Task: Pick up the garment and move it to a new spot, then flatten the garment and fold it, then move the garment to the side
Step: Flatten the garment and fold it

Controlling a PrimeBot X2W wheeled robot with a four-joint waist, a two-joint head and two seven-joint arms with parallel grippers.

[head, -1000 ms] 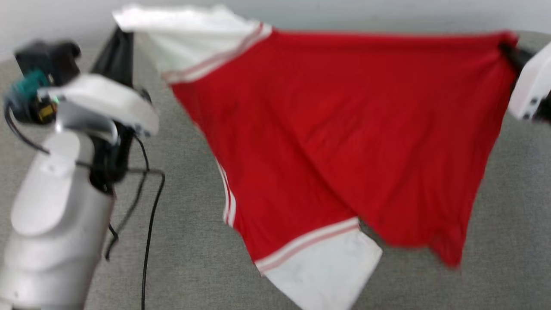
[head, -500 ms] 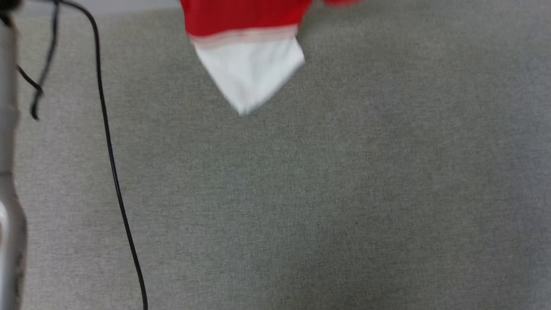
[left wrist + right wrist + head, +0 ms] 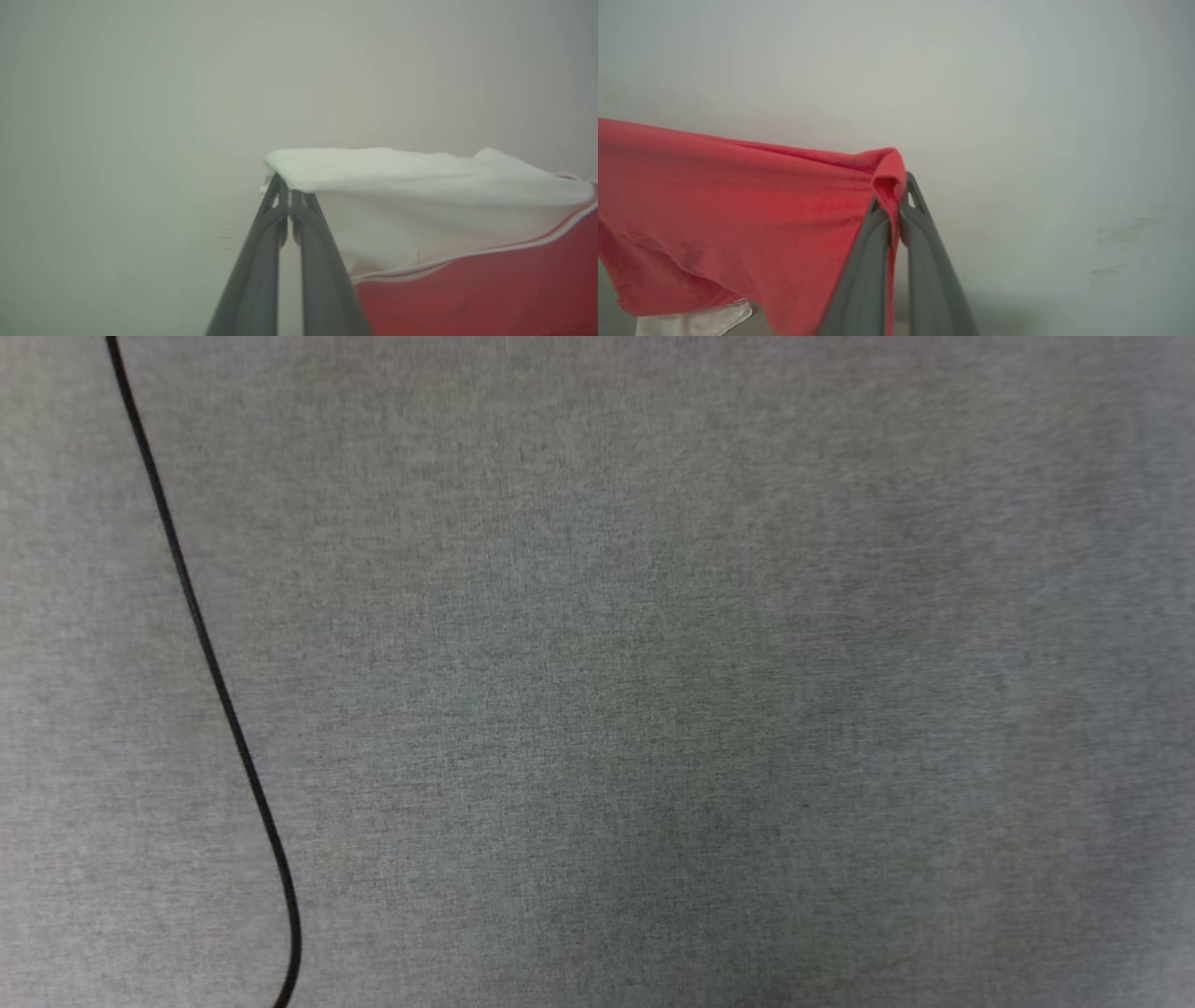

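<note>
Left wrist view: the left hand (image 3: pixel 286 192) rises from the bottom edge with its two dark fingers pressed together. They are pinched on the corner of the white sleeve end (image 3: pixel 397 182) of the garment (image 3: pixel 490 298). From that pinch the white cloth runs out to the right, stretched and slightly sagging. Below it comes the thin stripe trim (image 3: pixel 467 254) and then the red body, which fills the lower right corner. A plain pale wall (image 3: pixel 117 116) lies behind, and the cloth touches nothing else here.

In the head view a thin black cable (image 3: pixel 201 644) crosses the left side, running down from the top edge and curling back at the bottom. The rest, out to the right edge, is a grey woven surface (image 3: pixel 700 691).

In the right wrist view the red cloth comes in from the left edge, taut along its top and hanging in loose folds below. A hanging white end (image 3: pixel 691 322) peeks out at the lower left. Right of centre the right hand (image 3: pixel 896 196) is closed on a bunched red edge, a fold of cloth caught between its fingers. Beyond it to the right is pale wall with a few faint marks. The garment is held up off the surface, spread between the two hands.
</note>
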